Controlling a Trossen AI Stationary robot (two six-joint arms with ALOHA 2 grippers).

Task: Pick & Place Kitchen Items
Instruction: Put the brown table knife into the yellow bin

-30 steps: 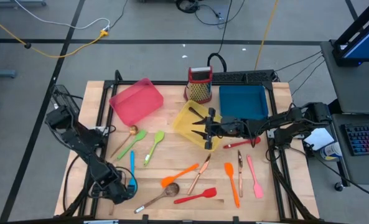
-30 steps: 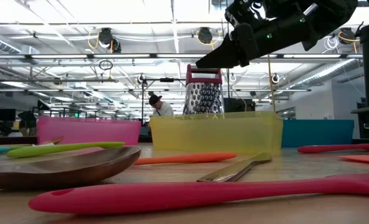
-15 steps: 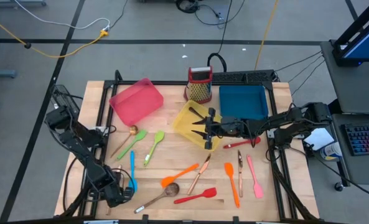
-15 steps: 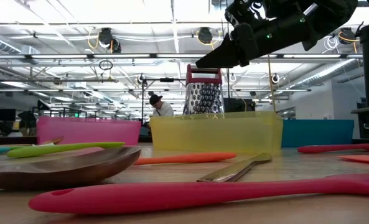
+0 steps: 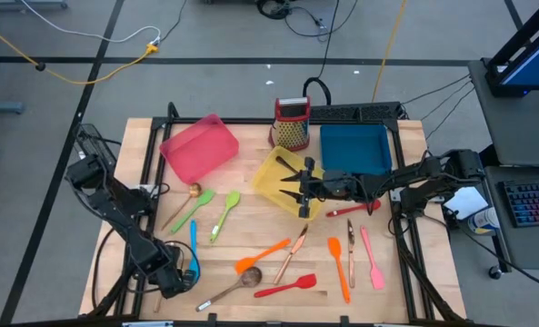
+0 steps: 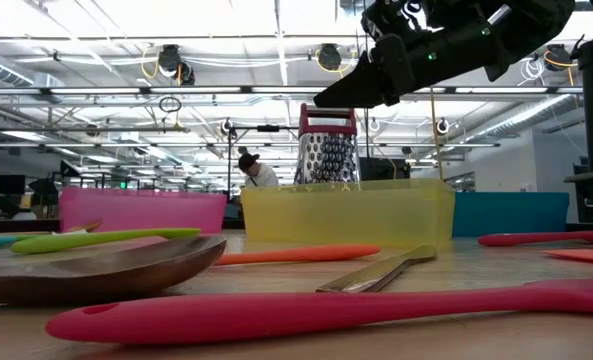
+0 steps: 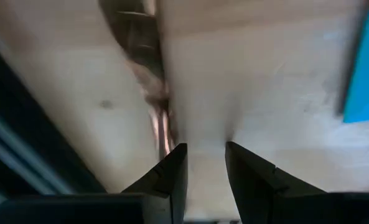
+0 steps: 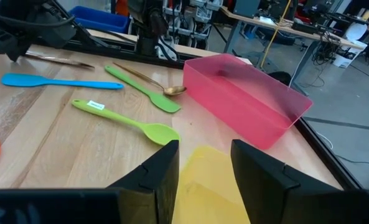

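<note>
Utensils lie flat on the wooden table: a green spatula [image 5: 194, 211], a green spoon [image 5: 225, 213], a blue spatula [image 5: 194, 243], an orange spoon [image 5: 262, 254], a brownish spoon [image 5: 237, 283], a red spatula [image 5: 287, 287] and copper cutlery [image 5: 292, 252]. My left gripper [image 5: 174, 277] is open and low at the near left, by the blue spatula's near end. In the left wrist view [image 7: 206, 165] a blurred copper piece [image 7: 153, 81] lies just ahead of it. My right gripper [image 5: 292, 186] is open and empty above the yellow tray [image 5: 271, 173]. It also shows in the low view [image 6: 341, 95].
A pink tray [image 5: 199, 145] stands at the far left and a blue tray [image 5: 354, 150] at the far right. A red-topped grater [image 5: 293, 124] stands between them. An orange spatula [image 5: 339, 266], a pink spatula [image 5: 372, 257] and a red spoon [image 5: 353, 209] lie at the right.
My left gripper has shifted a little near the blue spatula's near end and come back to about where it was. The utensils and my right gripper have stayed in place.
</note>
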